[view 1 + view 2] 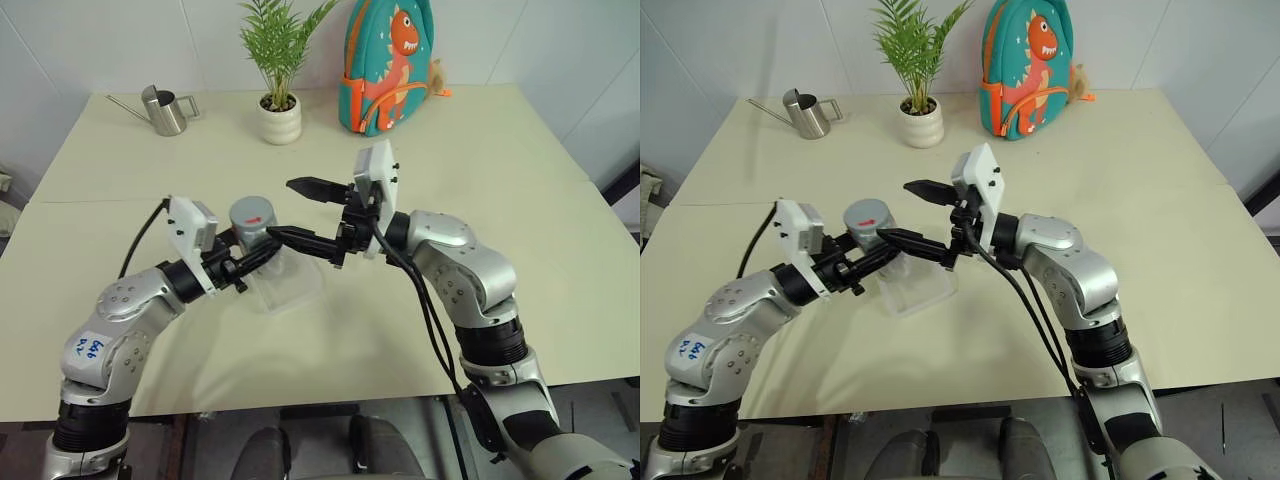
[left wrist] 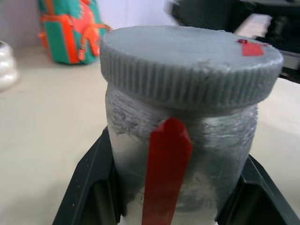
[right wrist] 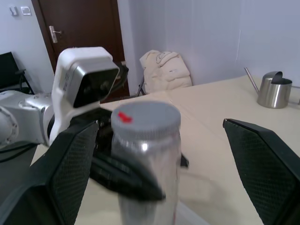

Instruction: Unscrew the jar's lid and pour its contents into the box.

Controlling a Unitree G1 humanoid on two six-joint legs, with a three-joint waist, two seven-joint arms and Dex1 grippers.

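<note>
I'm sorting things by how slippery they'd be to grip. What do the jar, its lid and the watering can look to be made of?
Jar: probably clear plastic, cloudy and scuffed, with a red strip on its side.
Lid: matte grey, likely plastic, with moulded ribs around its edge and a red mark on top.
Watering can: metal, likely steel, going by its shiny silver reflective surface.

— Where does the small clear plastic jar (image 1: 256, 240) sit?
— Above the shallow clear plastic box (image 1: 285, 288), grey screw lid (image 1: 252, 214) on it, between both arms.
— And behind?
— Steel watering can (image 1: 163, 109) far left, potted plant (image 1: 279, 110) centre, dinosaur backpack (image 1: 390, 64) right.
</note>
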